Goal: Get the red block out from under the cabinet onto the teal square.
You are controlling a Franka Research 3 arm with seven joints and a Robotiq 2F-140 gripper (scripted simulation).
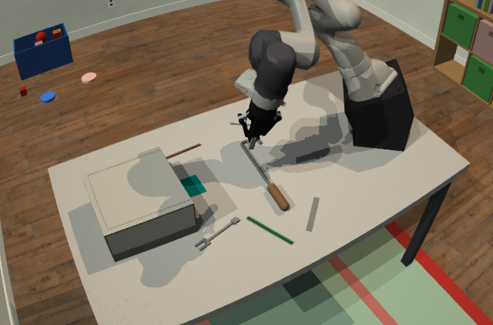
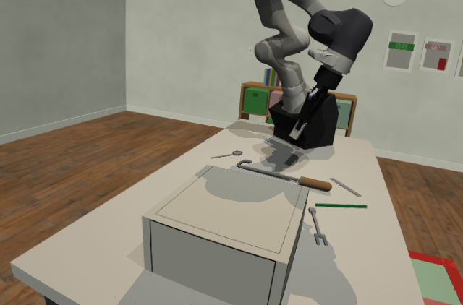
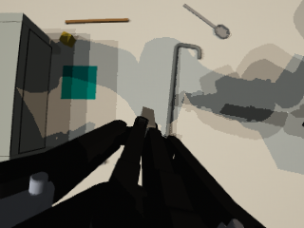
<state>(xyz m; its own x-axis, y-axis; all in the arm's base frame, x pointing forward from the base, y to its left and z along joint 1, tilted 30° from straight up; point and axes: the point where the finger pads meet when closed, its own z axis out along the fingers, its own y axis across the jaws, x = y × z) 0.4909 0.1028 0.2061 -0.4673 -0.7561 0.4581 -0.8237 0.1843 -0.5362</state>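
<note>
My gripper (image 1: 253, 141) (image 2: 297, 131) (image 3: 145, 116) is shut with nothing between the fingers. It hangs tilted above the table, over the bent end of a metal hook tool (image 1: 256, 164) (image 2: 269, 172) (image 3: 172, 90) with a wooden handle (image 1: 278, 198) (image 2: 315, 183). In the wrist view the hook's shaft runs just right of the fingertips. The grey cabinet (image 1: 135, 198) (image 2: 228, 204) (image 3: 14, 85) stands at the table's left. The teal square (image 1: 192, 185) (image 3: 79, 82) lies on the table right beside it. The red block lies on the floor by the blue bin.
A thin wooden stick (image 1: 182, 150) (image 3: 97, 20), a ring-ended tool (image 2: 226, 155) (image 3: 209, 21), a fork-ended tool (image 1: 216, 232) (image 2: 317, 225), a green rod (image 1: 269, 229) (image 2: 340, 205) and a grey bar (image 1: 312, 213) (image 2: 346, 186) lie on the table. The black arm base (image 1: 378, 114) stands at the back.
</note>
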